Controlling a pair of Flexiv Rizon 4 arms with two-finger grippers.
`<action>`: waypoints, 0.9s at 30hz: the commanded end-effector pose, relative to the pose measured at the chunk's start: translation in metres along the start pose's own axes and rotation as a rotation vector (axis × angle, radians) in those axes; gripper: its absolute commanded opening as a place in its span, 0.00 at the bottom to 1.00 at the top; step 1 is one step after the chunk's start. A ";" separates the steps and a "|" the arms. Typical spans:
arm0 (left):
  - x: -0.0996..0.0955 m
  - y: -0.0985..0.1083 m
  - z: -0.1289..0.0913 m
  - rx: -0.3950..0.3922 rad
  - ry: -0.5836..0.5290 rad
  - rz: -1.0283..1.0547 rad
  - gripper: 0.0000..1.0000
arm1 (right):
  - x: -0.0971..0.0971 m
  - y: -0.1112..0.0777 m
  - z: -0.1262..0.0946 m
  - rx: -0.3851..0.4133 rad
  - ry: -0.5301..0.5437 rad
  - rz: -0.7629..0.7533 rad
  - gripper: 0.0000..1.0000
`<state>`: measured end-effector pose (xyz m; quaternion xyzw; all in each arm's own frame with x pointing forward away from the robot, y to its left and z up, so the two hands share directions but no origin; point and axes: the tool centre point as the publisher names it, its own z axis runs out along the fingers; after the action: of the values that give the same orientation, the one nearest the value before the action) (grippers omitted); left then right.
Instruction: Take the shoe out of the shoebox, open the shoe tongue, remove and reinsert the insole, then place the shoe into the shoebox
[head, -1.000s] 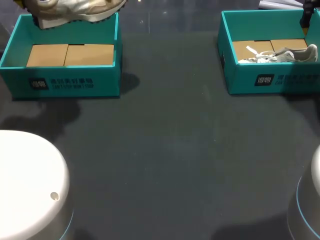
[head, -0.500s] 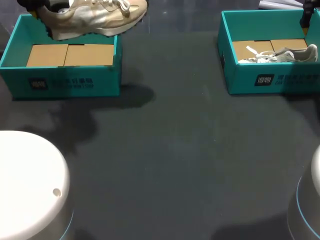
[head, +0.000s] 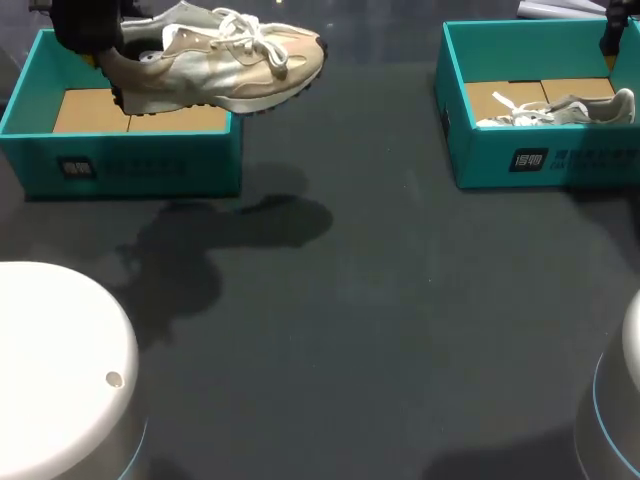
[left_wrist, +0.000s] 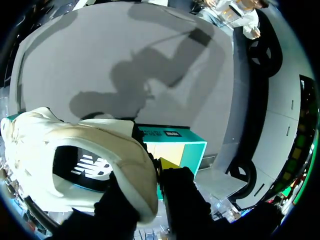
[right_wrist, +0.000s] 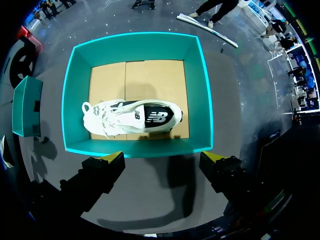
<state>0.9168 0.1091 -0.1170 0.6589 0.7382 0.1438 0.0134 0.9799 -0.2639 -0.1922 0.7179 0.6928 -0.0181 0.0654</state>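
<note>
Two shoes. Leftmost, your left gripper (left_wrist: 152, 170) seems clamped on the beige shoe (head: 215, 60) at its heel collar, aloft over the left shoebox (head: 130, 165). It's light and soft-sided, so hold that stiffer heel. Rightward, your right gripper (right_wrist: 162, 161) hangs spread above the boxed white shoe (right_wrist: 132, 119).

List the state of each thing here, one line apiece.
left gripper: shut on beige shoe, at its heel
beige shoe: held in the air above left shoebox
left shoebox: open, only cardboard liner inside
right gripper: open, above right shoebox
right shoebox: open, white shoe inside
white shoe: upright on its sole
</note>
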 end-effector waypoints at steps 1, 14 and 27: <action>0.002 0.000 -0.001 -0.001 -0.003 0.001 0.00 | 0.000 0.000 0.000 0.000 0.000 0.001 1.00; -0.030 -0.042 0.000 -0.070 0.046 0.021 0.00 | 0.000 0.000 0.000 0.000 0.000 0.001 1.00; -0.078 -0.106 0.023 -0.004 0.061 0.038 0.00 | 0.000 0.000 0.000 0.000 0.000 0.001 1.00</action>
<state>0.8303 0.0326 -0.1704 0.6666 0.7263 0.1675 -0.0095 0.9798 -0.2640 -0.1922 0.7180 0.6927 -0.0181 0.0654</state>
